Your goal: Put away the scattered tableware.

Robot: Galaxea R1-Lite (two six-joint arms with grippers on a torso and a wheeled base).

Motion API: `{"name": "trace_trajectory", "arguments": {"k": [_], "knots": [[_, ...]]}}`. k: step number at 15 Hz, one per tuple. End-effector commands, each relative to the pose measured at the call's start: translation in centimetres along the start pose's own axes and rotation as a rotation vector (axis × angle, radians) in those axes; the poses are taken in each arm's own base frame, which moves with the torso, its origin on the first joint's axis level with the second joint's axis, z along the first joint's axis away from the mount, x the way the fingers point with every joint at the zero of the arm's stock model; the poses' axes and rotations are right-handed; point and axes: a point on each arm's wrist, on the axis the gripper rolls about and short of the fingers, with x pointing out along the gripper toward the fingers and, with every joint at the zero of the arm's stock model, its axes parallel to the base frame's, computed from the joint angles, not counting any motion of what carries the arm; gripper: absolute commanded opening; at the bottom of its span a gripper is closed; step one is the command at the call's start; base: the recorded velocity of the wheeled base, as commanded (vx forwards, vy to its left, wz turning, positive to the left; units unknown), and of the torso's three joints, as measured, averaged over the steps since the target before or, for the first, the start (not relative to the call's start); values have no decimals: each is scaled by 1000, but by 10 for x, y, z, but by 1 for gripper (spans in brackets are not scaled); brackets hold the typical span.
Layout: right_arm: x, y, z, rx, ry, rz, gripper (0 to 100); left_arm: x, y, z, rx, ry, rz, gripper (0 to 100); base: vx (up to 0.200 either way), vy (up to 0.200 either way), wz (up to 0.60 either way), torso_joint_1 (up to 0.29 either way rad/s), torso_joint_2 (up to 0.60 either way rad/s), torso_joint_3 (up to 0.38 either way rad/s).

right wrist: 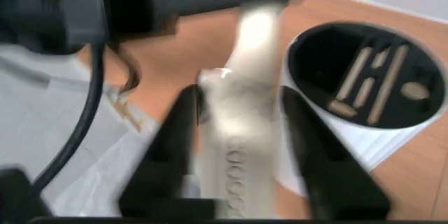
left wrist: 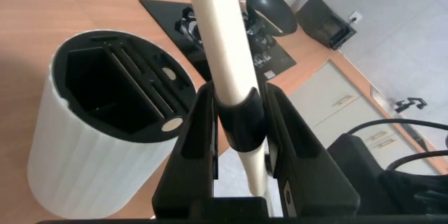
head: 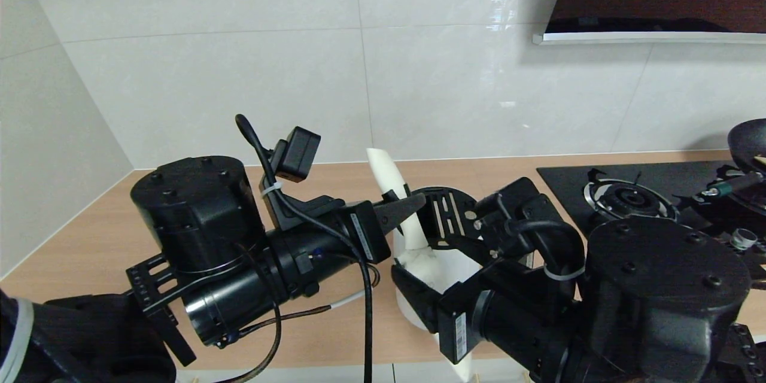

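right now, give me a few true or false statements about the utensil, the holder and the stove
1. The left gripper is shut on the white utensil. True.
2. The holder lies tipped on its side. False: it stands upright on the wooden counter.
3. The holder's slotted insert is black. True.
4. The dark pan is on the robot's left. False: it is at the far right, over the stove.

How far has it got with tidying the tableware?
Nothing looks stored yet: the slots of the holder look empty. In hand: the left gripper clamps a white utensil near the holder, with the right gripper at its other end. Left: dropping it into a slot.
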Motion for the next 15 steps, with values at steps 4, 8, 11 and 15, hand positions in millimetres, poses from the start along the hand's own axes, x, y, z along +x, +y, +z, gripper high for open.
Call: {"name": "trace_trajectory", "arguments": {"k": [4,8,11,15], "knots": [[-11,-5,13,10,-43,-1,100,-13,-14,18,17,-84,-47,0,0,0,0,0,0,0],[-35,-38,44,-28,-154,-93,100,-35,-28,56,158,-233,-72,0,0,0,0,0,0,0],[-48,-64,62,-50,-221,-192,100,-34,-39,93,311,-360,-90,0,0,0,0,0,0,0],[-47,-70,63,-53,-225,-220,100,-31,-37,100,460,-343,-156,0,0,0,0,0,0,0]]}}
